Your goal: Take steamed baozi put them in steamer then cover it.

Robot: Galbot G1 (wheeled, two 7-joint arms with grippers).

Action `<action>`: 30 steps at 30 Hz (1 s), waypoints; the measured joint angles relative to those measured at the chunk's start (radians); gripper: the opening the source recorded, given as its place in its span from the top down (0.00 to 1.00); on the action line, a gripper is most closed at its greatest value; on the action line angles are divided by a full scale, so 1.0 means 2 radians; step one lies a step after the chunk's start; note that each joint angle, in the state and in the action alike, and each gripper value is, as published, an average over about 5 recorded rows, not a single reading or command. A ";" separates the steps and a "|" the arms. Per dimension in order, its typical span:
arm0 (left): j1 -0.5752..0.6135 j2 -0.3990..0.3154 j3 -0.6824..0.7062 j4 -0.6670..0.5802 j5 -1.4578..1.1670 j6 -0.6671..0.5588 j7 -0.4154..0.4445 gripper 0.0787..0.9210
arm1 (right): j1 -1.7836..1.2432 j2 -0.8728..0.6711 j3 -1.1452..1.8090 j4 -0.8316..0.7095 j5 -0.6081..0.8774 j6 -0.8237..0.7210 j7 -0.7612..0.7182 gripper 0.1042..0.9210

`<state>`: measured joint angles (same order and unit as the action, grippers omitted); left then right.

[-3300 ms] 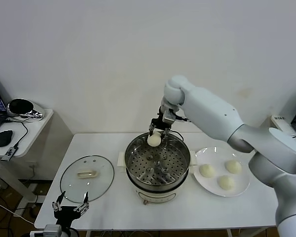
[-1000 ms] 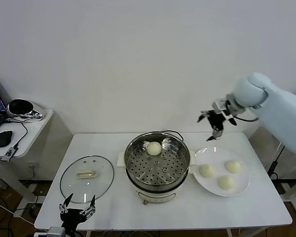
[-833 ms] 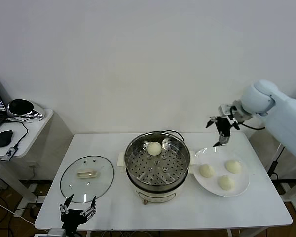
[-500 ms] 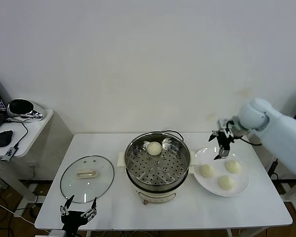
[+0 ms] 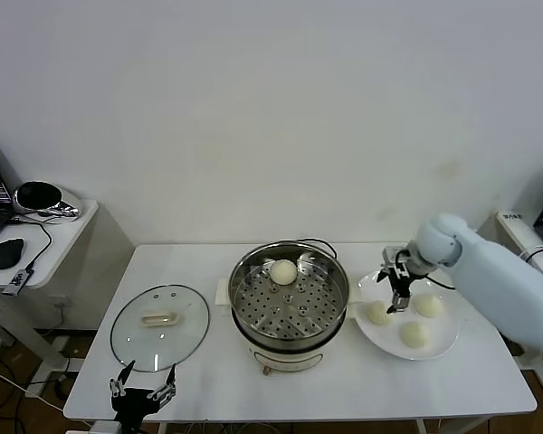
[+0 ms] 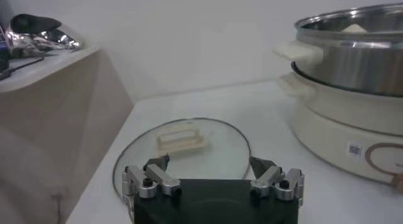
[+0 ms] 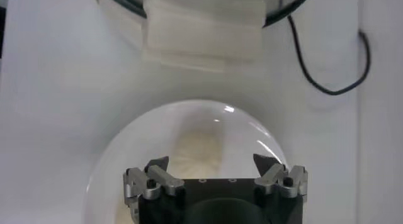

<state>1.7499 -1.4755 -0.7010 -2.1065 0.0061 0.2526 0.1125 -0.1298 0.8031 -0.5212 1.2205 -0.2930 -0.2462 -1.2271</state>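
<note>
Steamed baozi, small round cream-white buns: one (image 5: 282, 271) lies in the round stainless-steel perforated steamer (image 5: 330, 303); three (image 5: 414, 334) lie on the flat white round plate (image 5: 445, 339). The right gripper (image 5: 396, 291) hangs over the plate, jaws wide apart, empty. The left gripper (image 5: 142, 394), likewise spread and empty, is parked near the round clear glass cover (image 5: 158, 326).

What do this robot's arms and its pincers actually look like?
The right arm has a smooth, rounded pale bluish-white shell with a thin black cable near the wrist. Both the right gripper and left gripper are small and black, with silvery metal finger links and dark tips.
</note>
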 measured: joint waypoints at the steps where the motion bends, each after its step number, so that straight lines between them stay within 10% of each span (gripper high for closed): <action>1: 0.000 0.000 0.000 0.001 0.000 0.000 0.000 0.12 | -0.002 0.003 0.001 -0.004 -0.003 0.002 0.001 0.12; 30: -0.005 -0.001 -0.001 0.020 0.002 0.000 0.000 0.12 | -0.024 0.047 0.005 -0.081 -0.047 0.027 0.015 0.12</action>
<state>1.7406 -1.4771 -0.7020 -2.0671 0.0096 0.2532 0.1121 -0.1768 0.8973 -0.5121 1.0595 -0.3860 -0.1923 -1.1975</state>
